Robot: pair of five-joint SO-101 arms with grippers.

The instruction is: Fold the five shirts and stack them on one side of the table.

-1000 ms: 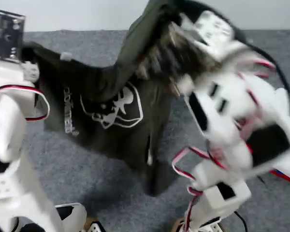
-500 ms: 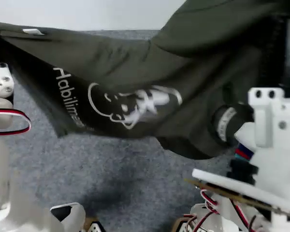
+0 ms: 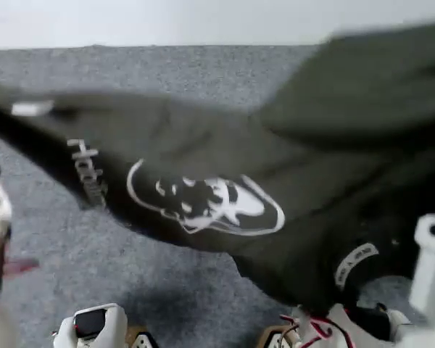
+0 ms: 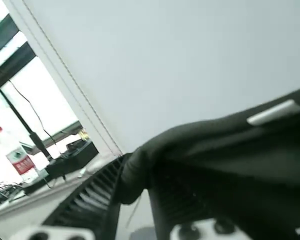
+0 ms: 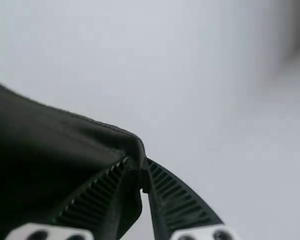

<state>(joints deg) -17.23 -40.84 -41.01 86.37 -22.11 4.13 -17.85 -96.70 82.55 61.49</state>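
A dark olive shirt (image 3: 225,174) with a white cartoon print hangs stretched across the high view, held up above the grey table (image 3: 72,254). In the left wrist view my left gripper (image 4: 137,180) is shut on a bunched edge of the shirt (image 4: 225,150), pointing up toward a white wall. In the right wrist view my right gripper (image 5: 137,177) is shut on another edge of the shirt (image 5: 45,155), also raised against the wall. A white shirt label (image 3: 32,109) shows near the shirt's left end.
Grey carpet-like cloth covers the table. The arm bases (image 3: 94,326) stand at the near edge, and a white arm part (image 3: 431,268) rises at the right. Through the left wrist view, a window and a bottle (image 4: 15,155) lie in the room behind.
Both arms have lifted the shirt higher and spread it wide; it went from a drooping bunch to a stretched sheet across the view, closer to the camera.
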